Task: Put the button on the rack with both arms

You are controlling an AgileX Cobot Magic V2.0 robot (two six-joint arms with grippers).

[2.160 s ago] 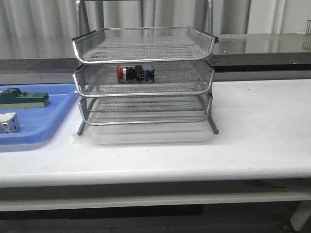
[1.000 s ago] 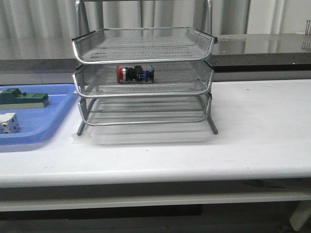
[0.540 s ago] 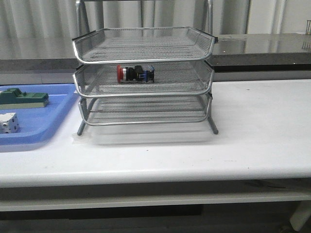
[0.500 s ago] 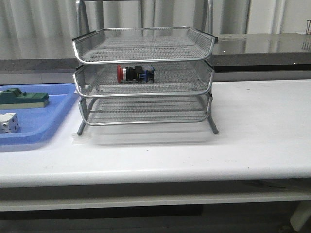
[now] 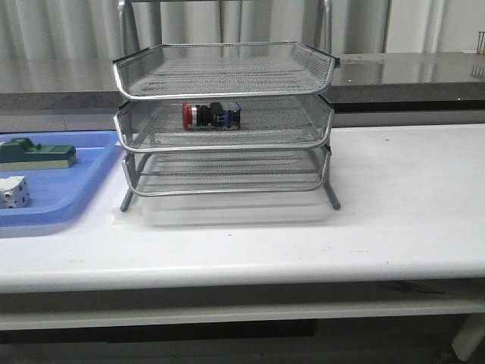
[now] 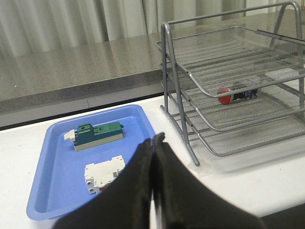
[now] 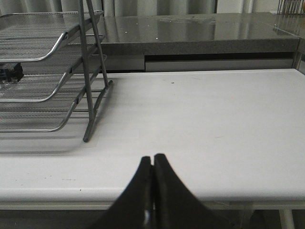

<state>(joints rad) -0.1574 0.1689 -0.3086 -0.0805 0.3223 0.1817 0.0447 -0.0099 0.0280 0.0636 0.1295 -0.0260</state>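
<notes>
We see the button (image 5: 211,114) lying on its side on the middle tier of the rack (image 5: 224,121), red cap toward our left arm's side and blue rear block toward the right, resting on the mesh toward the left half of that tier; the tier's raised rim would keep it from rolling off, which we judge is why it sits securely without support. The left wrist view shows the same button (image 6: 237,94) through the rack's (image 6: 228,86) open side, lying alone with nothing touching it. Our left gripper (image 6: 153,143) hangs back over the near edge of the white surface (image 5: 394,197), its jaws pressed together with nothing between them, looking out over the blue tray (image 6: 52,176), where the green block (image 6: 97,135) and a white part (image 6: 105,174) lie apart from each other. Our right gripper (image 7: 152,162) is likewise pulled back over bare surface on the far side of the rack, well apart from it, its jaws closed on nothing. Neither arm appears in the front view, so both are clear of the rack. With the button resting free on a tier and both sets of jaws empty and drawn away, we judge the placement done, with nothing left to hold.
</notes>
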